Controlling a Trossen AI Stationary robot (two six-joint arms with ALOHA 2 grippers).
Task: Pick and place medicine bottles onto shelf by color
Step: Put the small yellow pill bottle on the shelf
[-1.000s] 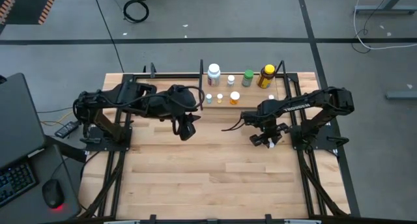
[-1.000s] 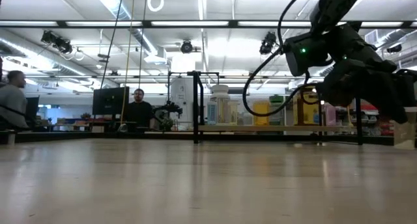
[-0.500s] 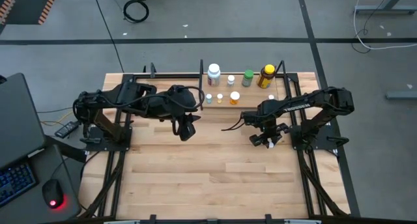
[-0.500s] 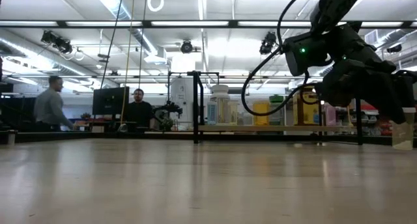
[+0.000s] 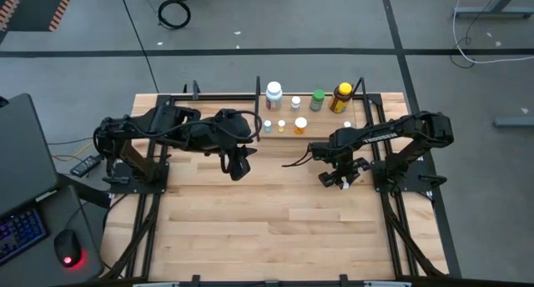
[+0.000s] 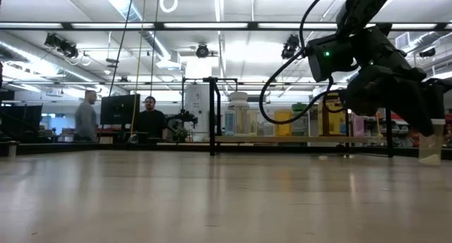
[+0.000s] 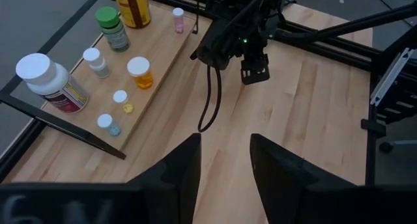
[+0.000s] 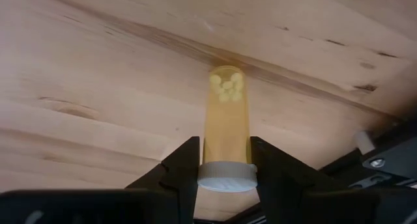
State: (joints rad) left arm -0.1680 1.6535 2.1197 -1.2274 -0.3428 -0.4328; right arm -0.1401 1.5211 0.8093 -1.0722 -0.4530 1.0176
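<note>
So the right gripper (image 8: pixel 223 160) was the one doing the work here, sitting low over the desk (image 5: pixel 275 220) on the right side, a bit in front of the shelf (image 5: pixel 321 120). Its jaws were pinching a small orange vial (image 8: pixel 225 123) with a white cap (image 8: pixel 225 176); the wrist view showed the cap end tucked right between the two fingers and the tube running straight out ahead of them, a few pale pills clumped at the far end. So the vial's long axis lined up with the way the gripper pointed, toward the desk, not across it. In the low view the vial seemed to hang at the gripper's tip just above the wood. The shelf lay toward the back edge from there, with the other bottles (image 5: pixel 295 103) lined up on it, and the right arm was clearly nearer the open right end of it. The left gripper (image 5: pixel 239 165) hovered around mid-desk with its jaws parted a little and nothing between them, just waiting I guess
</note>
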